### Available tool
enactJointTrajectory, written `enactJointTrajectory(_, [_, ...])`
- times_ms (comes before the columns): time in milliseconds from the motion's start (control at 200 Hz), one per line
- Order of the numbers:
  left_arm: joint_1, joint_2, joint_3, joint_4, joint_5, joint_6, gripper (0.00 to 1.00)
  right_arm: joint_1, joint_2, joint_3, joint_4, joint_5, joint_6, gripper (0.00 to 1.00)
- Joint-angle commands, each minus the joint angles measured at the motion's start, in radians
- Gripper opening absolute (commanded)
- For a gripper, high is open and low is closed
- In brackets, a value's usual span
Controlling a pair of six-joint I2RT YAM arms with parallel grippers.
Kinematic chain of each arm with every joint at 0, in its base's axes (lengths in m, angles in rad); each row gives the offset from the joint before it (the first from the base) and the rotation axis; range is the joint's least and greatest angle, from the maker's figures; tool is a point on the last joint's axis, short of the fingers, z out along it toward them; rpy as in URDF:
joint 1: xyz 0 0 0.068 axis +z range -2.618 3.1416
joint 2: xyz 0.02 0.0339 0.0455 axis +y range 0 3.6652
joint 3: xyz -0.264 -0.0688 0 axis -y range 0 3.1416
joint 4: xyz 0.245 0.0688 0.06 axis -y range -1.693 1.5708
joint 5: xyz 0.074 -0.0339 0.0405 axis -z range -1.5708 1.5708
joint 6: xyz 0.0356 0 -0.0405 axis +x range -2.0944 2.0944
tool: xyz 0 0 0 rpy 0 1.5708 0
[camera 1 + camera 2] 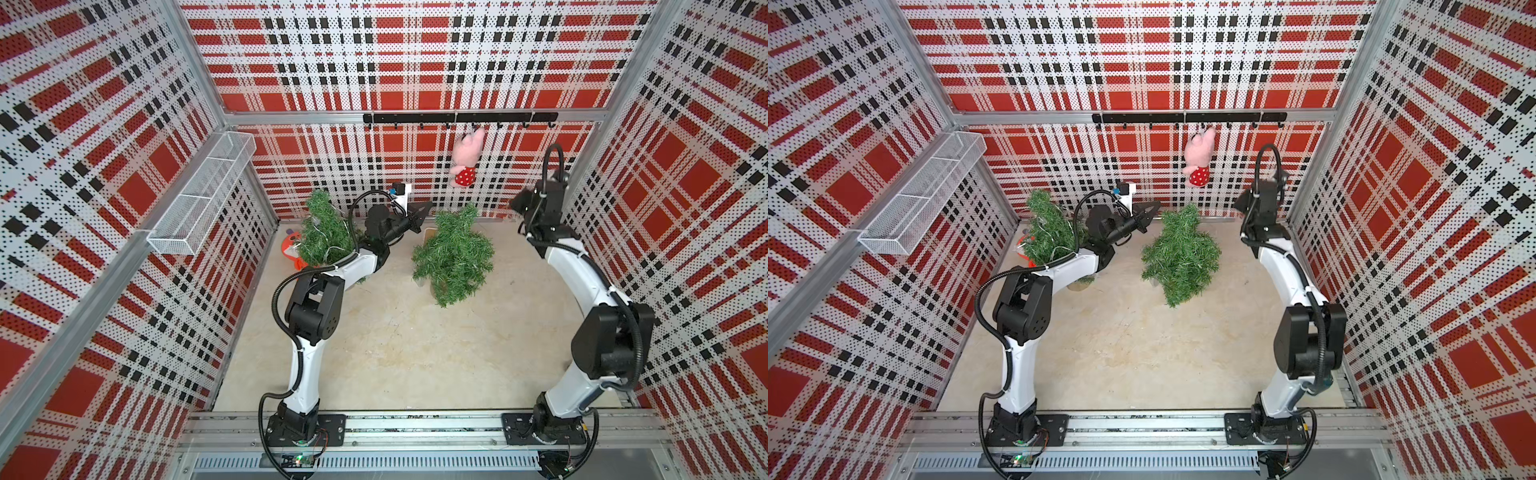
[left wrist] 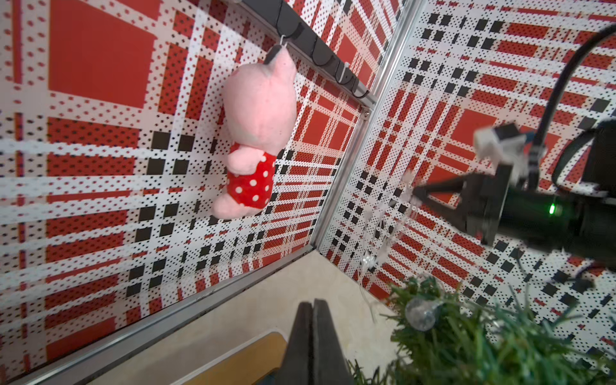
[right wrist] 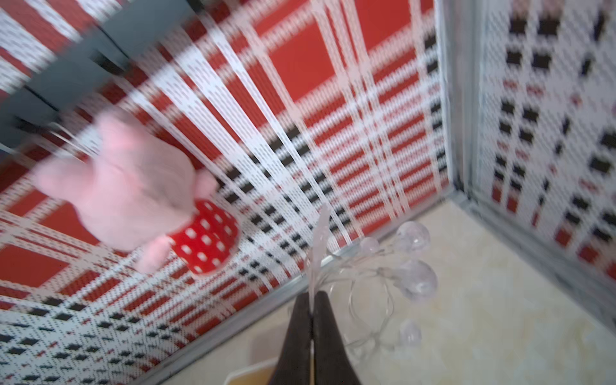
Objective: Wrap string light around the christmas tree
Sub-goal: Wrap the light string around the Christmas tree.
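Note:
Two small green christmas trees stand at the back of the floor, one at centre (image 1: pixel 455 253) (image 1: pixel 1181 253) and one on the left (image 1: pixel 324 228), half hidden behind my left arm. The string light (image 3: pixel 416 280), a thin clear wire with clear round bulbs, hangs from my right gripper (image 3: pixel 313 296) (image 1: pixel 518 203), which is shut on it high near the right wall. In the left wrist view the wire (image 2: pixel 376 233) drops from that gripper to a bulb (image 2: pixel 421 313) on the centre tree (image 2: pixel 483 340). My left gripper (image 2: pixel 313 303) (image 1: pixel 428 205) is shut and empty between the trees.
A pink plush toy (image 1: pixel 467 158) in a red dotted dress hangs from the black hook rail (image 1: pixel 415 117) on the back wall. A white wire basket (image 1: pixel 203 195) juts from the left wall. An orange object (image 1: pixel 291 245) lies behind the left tree, and a yellow board (image 2: pixel 250 360) behind the centre tree.

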Motion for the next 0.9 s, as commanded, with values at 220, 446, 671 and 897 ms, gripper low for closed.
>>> enactJointTrajectory(220, [-0.016,-0.178,-0.175,-0.002,-0.073,0.032,0.0,0.148,0.299,0.515,-0.147,-0.284,-0.144,0.0])
enactJointTrajectory(446, [-0.035,-0.301,-0.307,-0.086,-0.205,0.04,0.0,0.225,0.465,0.715,-0.078,-0.394,-0.112,0.0])
enactJointTrajectory(671, [-0.081,-0.33,-0.353,-0.169,-0.238,0.073,0.0,0.273,0.543,0.868,-0.028,-0.544,-0.132,0.0])
enactJointTrajectory(897, [-0.061,-0.363,-0.388,-0.129,-0.183,0.056,0.33,0.32,0.511,0.887,-0.024,-0.628,-0.188,0.0])
